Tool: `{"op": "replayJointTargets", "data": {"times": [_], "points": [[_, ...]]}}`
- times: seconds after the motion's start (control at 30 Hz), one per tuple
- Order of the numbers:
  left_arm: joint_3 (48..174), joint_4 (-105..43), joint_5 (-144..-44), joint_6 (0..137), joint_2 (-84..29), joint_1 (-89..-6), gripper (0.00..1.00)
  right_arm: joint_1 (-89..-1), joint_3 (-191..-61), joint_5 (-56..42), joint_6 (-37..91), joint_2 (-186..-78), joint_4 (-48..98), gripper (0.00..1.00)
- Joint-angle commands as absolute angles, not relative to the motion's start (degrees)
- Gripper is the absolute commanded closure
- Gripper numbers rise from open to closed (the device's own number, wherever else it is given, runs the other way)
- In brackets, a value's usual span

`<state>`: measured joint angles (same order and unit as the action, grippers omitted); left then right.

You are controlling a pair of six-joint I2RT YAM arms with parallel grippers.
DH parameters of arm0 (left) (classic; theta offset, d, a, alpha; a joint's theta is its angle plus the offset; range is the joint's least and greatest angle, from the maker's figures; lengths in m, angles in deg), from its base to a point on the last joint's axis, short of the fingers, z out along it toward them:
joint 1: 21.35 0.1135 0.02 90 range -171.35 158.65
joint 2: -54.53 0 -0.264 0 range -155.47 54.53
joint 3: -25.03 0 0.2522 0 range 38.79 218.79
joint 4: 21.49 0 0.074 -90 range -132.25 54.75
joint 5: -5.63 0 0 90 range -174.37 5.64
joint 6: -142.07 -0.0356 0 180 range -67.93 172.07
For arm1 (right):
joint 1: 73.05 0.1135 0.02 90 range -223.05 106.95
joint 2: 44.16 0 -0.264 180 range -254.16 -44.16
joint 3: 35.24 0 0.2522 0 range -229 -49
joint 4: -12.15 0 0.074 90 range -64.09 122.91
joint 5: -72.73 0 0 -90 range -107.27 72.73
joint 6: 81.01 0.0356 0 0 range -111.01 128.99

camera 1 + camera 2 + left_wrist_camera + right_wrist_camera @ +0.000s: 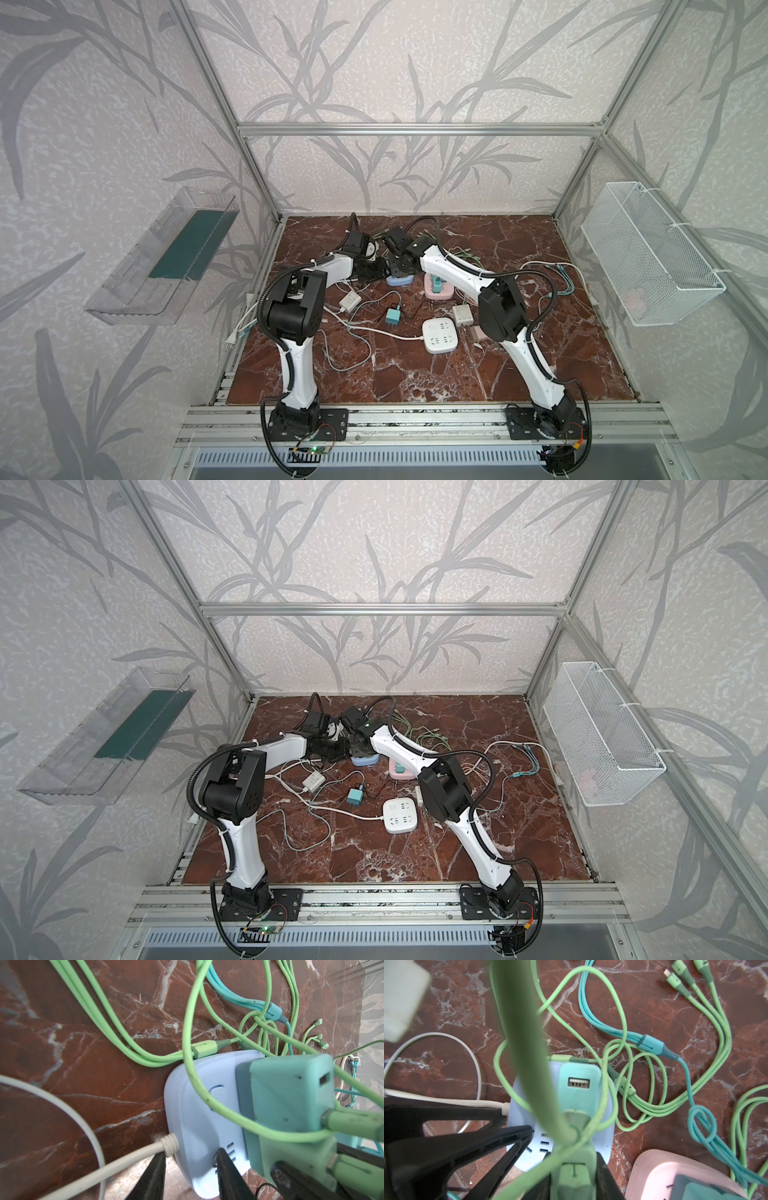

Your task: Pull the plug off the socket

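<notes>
**plugwatcher:** Where's the plug sat, and what's it being held by?

**benchrat:** Biggest first. The marble tabletop (415, 374) is what the pale blue socket block (199, 1126) is lying flat on. The USB charger plug (286, 1093) is seated upright in that block's top face and isn't pulled out yet. It's teal at one end and mint where it's gripped. Whether that's one body or two side by side can't be told. The right gripper (574, 1169) is clamped across the mint part, directly above the block. The left gripper (192, 1153) is narrowed onto the block's edge where the white power cord (124, 1159) enters, so the block looks pinned.

**plugwatcher:** How's it expected to handle?

**benchrat:** Hard plastic, so light, stiff and a bit slick. It should be taken by the flat sides low on the body, never by the cables. The prongs are probably held tight and then released all at once, so a straight pull away from the block's face is called for, no rocking. The block's light too and would likely be lifted along if it weren't held down. A green cable (188, 1066) is looped over the plug and block and could get snagged. An empty USB port (579, 1082) is left showing on the teal end.
</notes>
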<state>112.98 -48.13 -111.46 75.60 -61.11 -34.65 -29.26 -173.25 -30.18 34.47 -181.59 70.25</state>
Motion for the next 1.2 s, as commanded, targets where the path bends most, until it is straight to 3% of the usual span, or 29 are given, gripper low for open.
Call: {"op": "replayJointTargets", "data": {"times": [0.0,0.33,0.93,1.17], "points": [[111.7,-53.6,-102.6,73.6,-66.7,-34.4,0.60,-27.7,-173.8,-29.5,33.5,-175.4,71.1,0.88],[111.9,-53.3,-102.8,73.9,-66.5,-34.3,0.60,-24.9,-177.2,-34.5,31.5,-179.6,74.6,0.88],[112.1,-53.5,-102.6,73.9,-66.2,-34.4,0.60,-22.1,-186.6,-33.8,30.7,-186.1,78.6,0.87],[111.0,-52.6,-102.9,74.3,-65.8,-33.7,0.59,-23.7,-187.0,-37.0,30.4,-184.3,80.8,0.87]]}}
